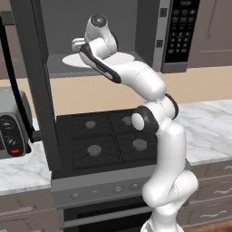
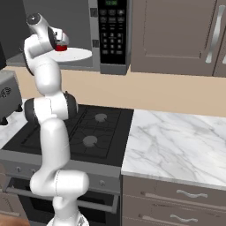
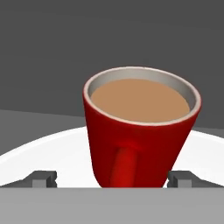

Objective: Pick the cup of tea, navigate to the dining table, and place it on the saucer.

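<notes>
At the far left of the left base view a toaster (image 1: 12,122) stands on the marble tabletop (image 1: 22,172), the dark handle of the open microwave door passing in front of it. To its right sits the black stove (image 1: 106,140) with four burners, and the white arm (image 1: 167,149) rises in front of it and reaches up into the open microwave (image 1: 104,41), whose door (image 1: 34,77) hangs wide to the left. Inside the cavity lies the round white turntable plate (image 1: 122,58), and the claw (image 3: 112,179) is at this plate. In the hand view the cup of tea (image 3: 140,131) stands upright on the white plate, filled with light brown liquid, its handle turned toward the camera. The two dark fingertips (image 3: 43,178) stand apart, one on each side of the cup near its base, with a gap visible between each tip and the red wall; the claw is therefore spread and not clamped on the cup. In the right base view a part of the red cup (image 2: 61,47) shows just beside the hand over the plate. Further right are the microwave control panel (image 2: 112,31), closed wall cabinets (image 2: 176,35), and a bare marble tabletop (image 2: 176,145) above drawers (image 2: 176,203).
</notes>
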You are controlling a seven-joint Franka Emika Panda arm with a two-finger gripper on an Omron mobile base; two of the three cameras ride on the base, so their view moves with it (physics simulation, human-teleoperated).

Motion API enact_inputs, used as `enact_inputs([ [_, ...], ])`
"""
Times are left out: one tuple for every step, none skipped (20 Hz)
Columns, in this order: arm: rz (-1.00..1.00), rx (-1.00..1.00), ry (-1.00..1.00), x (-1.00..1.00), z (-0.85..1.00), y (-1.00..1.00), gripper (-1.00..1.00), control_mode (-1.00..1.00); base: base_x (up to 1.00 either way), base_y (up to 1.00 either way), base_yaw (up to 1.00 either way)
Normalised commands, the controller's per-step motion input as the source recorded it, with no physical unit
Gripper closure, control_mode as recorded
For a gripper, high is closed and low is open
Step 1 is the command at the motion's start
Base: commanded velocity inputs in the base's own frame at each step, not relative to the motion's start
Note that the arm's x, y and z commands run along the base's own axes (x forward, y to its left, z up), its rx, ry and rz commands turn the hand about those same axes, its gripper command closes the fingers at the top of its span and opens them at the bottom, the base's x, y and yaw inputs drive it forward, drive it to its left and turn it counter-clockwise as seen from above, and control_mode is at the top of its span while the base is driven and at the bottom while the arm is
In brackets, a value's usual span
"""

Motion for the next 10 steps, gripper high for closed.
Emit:
enact_inputs([
  [-0.03, 0.0, 0.0, 0.0, 0.0, -0.05, -1.0, -1.0, 0.0, 0.0, 0.0],
  [-0.01, 0.0, 0.0, 0.0, 0.0, 0.0, -1.0, -1.0, 0.0, 0.0, 0.0],
  [0.0, 0.0, 0.0, 0.0, 0.0, 0.0, -1.0, -1.0, 0.0, 0.0, 0.0],
  [0.0, 0.04, 0.0, 0.0, 0.0, -0.09, -1.0, -1.0, 0.0, 0.0, 0.0],
  [0.0, 0.0, 0.0, 0.0, 0.0, 0.0, 1.0, -1.0, 0.0, 0.0, 0.0],
  [0.0, 0.0, 0.0, 0.0, 0.0, 0.0, 1.0, -1.0, 0.0, 0.0, 0.0],
  [0.0, 0.0, 0.0, 0.0, 0.0, 0.0, 1.0, -1.0, 0.0, 0.0, 0.0],
  [0.0, 0.0, 0.0, 0.0, 0.0, 0.0, 1.0, -1.0, 0.0, 0.0, 0.0],
  [0.0, 0.0, 0.0, 0.0, 0.0, 0.0, 1.0, -1.0, 0.0, 0.0, 0.0],
  [0.0, 0.0, 0.0, 0.0, 0.0, 0.0, 1.0, -1.0, 0.0, 0.0, 0.0],
])
